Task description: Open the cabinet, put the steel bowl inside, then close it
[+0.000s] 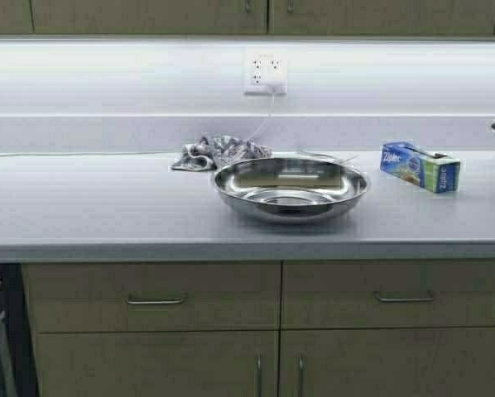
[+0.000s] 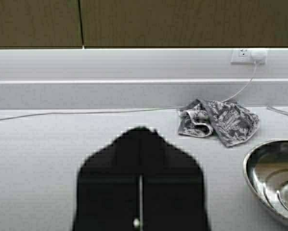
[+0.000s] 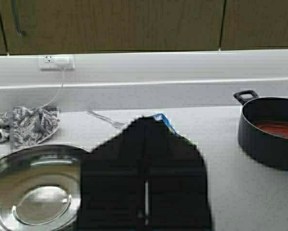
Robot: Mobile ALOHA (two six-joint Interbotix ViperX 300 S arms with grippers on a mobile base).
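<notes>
Cabinet shut, steel bowl waiting on the counter, both claws pressed closed and holding nothing.

The counter [image 1: 107,207] runs across the whole high view, and the steel bowl [image 1: 290,188] sits near its front edge, directly below the seam of the cabinet [image 1: 148,15], whose two doors are shut. Opening comes first: a claw should probably hook a slim handle at a door's lower edge and swing it fully aside before the bowl is lifted by its thin rim. The left gripper [image 2: 140,179] is held back in front of the counter, far left of the bowl; the right gripper [image 3: 145,185] is held back too, well right of it. Around the bowl: a dark pot [image 3: 271,132] far right, a blue bag box [image 1: 420,166] right, a crumpled cloth [image 1: 218,152] behind-left, a fork [image 3: 103,119] behind, and a wall outlet [image 1: 265,73] above. None blocks the doors.
</notes>
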